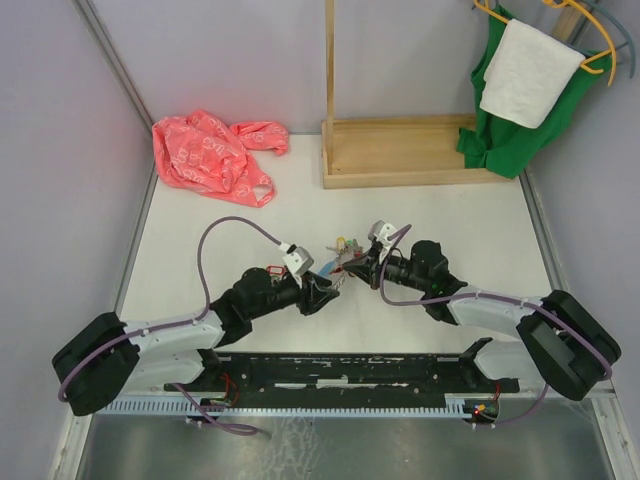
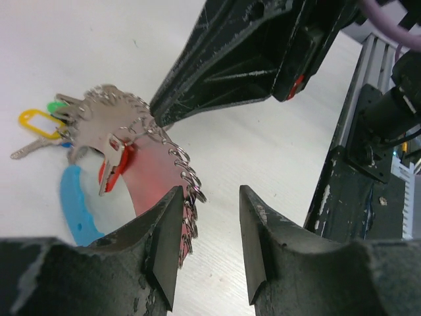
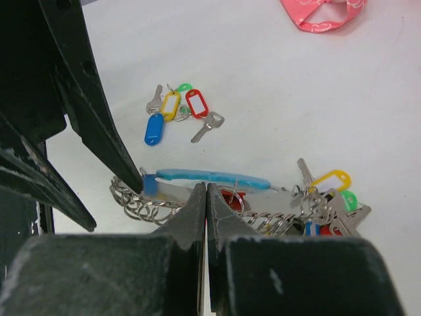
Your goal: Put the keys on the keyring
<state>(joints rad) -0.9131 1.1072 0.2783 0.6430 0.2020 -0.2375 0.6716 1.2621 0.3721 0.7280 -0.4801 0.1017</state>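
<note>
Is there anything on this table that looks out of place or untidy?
Nothing is spilled or broken. A small bunch of keys with blue, yellow, green and red tags lies on the table, apart from the keyring. A crumpled pink bag sits at the far left corner.

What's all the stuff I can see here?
keyring: one, grey metal and light blue, mid-table between the grippers
hung keys: several, tags yellow, green, red, blue, on the keyring
loose keys: small bunch, tags blue, yellow, green, red, on the table
bag: one, pink, far left
wooden stand: one, pale, far middle
cloth: one, green, hanging far right
towel: one, white, over the cloth
hangers: at least two, yellow and blue, far right
table: one, white, under everything
left gripper: one, black, open beside the keyring
right gripper: one, black, shut on the keyring
</note>
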